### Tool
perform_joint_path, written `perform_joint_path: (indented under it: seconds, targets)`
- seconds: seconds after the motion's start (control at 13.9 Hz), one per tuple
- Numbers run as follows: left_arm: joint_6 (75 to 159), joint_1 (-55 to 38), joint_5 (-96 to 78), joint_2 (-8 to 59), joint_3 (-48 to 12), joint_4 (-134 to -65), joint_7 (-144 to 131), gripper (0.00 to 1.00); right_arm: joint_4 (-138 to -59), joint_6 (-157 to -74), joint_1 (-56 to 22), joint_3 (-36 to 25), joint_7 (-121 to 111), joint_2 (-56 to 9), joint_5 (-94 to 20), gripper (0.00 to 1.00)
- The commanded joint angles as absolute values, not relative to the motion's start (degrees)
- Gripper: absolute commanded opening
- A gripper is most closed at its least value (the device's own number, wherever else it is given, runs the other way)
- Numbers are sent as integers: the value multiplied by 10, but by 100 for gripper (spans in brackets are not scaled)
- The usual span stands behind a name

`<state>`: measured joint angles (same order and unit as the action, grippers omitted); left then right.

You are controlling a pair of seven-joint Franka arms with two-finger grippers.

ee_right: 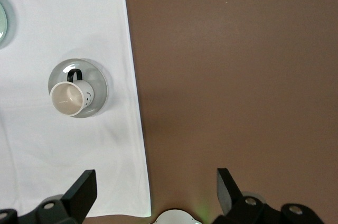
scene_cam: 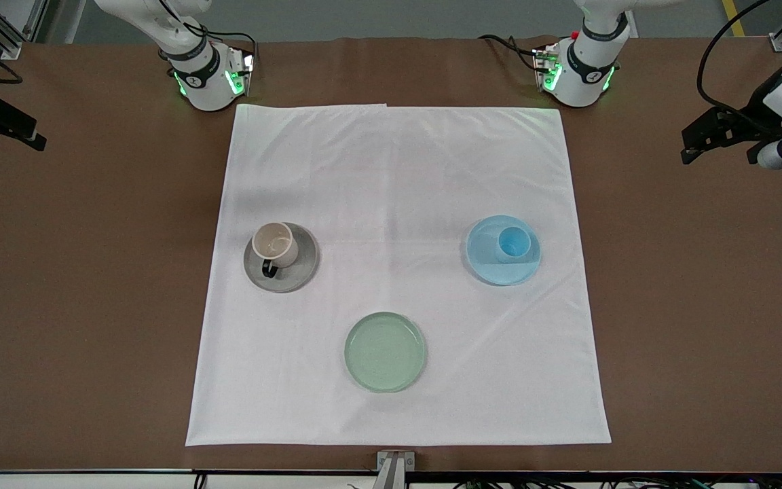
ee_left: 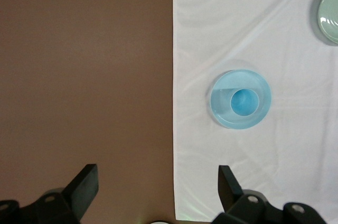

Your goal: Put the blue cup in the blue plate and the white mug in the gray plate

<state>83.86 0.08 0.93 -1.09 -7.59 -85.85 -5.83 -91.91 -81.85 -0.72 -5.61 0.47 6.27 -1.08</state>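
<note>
The blue cup (scene_cam: 513, 243) stands upright in the blue plate (scene_cam: 493, 270) toward the left arm's end of the white cloth; both show in the left wrist view, cup (ee_left: 244, 102) and plate (ee_left: 222, 114). The white mug (scene_cam: 274, 244) stands upright in the gray plate (scene_cam: 301, 273) toward the right arm's end, also in the right wrist view, mug (ee_right: 68, 99) and plate (ee_right: 98, 83). My left gripper (scene_cam: 693, 146) (ee_left: 158, 179) is open and empty above the bare brown table at its end. My right gripper (scene_cam: 28, 136) (ee_right: 156, 182) is open and empty above the bare table at its end.
An empty pale green plate (scene_cam: 385, 352) sits on the white cloth (scene_cam: 398, 170), nearer the front camera than the other two plates. The arm bases (scene_cam: 204, 81) (scene_cam: 578, 75) stand at the cloth's farther corners. Brown table (scene_cam: 79, 272) surrounds the cloth.
</note>
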Motion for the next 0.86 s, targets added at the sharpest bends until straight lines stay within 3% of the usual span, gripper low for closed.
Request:
perform_joint_path:
  seconds: [0.0,0.79]
  targets:
    - [845,3,10,-18,-76,-863,-57,100,-923,-818,11,-41,2,71,-4,100]
    - [840,3,31,-18,-76,-846,-60,100,-927,-817,-3,-45,6,76,-12,100]
